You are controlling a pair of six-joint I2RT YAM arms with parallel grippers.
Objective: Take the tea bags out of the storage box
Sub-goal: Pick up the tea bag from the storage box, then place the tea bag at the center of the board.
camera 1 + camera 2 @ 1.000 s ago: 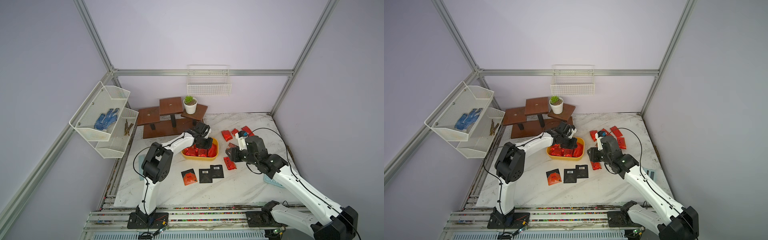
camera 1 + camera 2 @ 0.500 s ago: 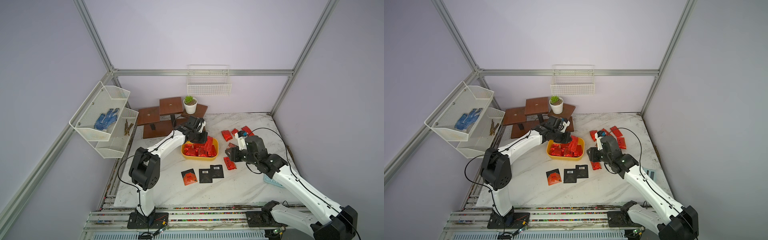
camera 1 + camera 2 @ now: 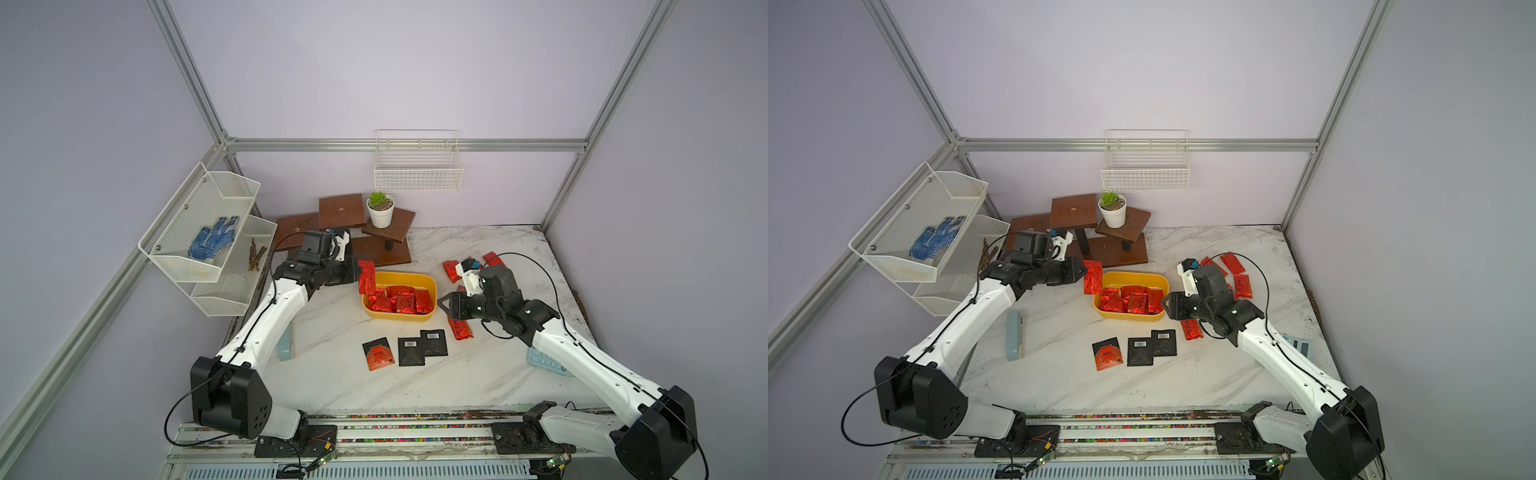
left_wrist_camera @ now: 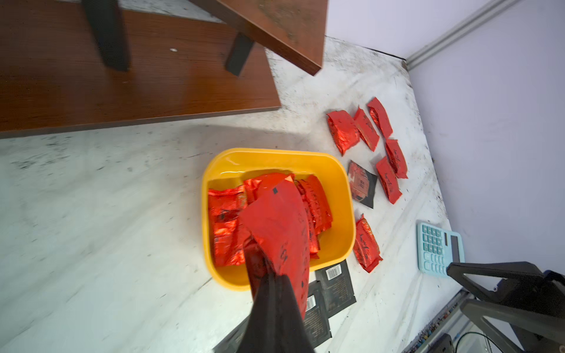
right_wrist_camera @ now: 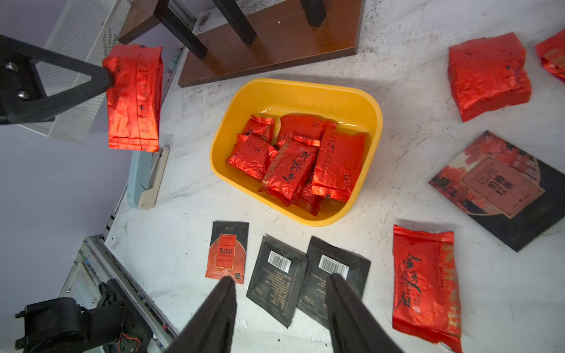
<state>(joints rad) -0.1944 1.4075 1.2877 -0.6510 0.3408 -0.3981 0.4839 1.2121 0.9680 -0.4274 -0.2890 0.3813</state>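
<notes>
The yellow storage box (image 3: 432,286) (image 5: 305,85) stands mid-table with several red foil tea bags (image 3: 399,301) (image 5: 293,165) inside. My left gripper (image 3: 356,270) (image 4: 269,275) is shut on one red tea bag (image 3: 366,276) (image 5: 134,97), which hangs in the air just beyond the box's left end. Just right of the box, my right gripper (image 3: 444,305) (image 5: 281,278) hovers open and empty. In front of the box three sachets (image 3: 419,349) lie flat on the table. Red pouches (image 3: 460,330) (image 4: 367,244) lie to its right.
A brown stepped stand (image 3: 374,249) with a potted plant (image 3: 380,212) sits behind the box. A white mesh shelf (image 3: 208,232) hangs at the left and a wire basket (image 3: 417,174) on the back wall. A pale blue calculator (image 4: 437,247) lies far right, a pale blue stapler (image 3: 1015,340) at the left.
My left gripper has risen out of the box with a red tea bag and drawn back to the box's left end. The right arm has moved a little left, toward the box.
</notes>
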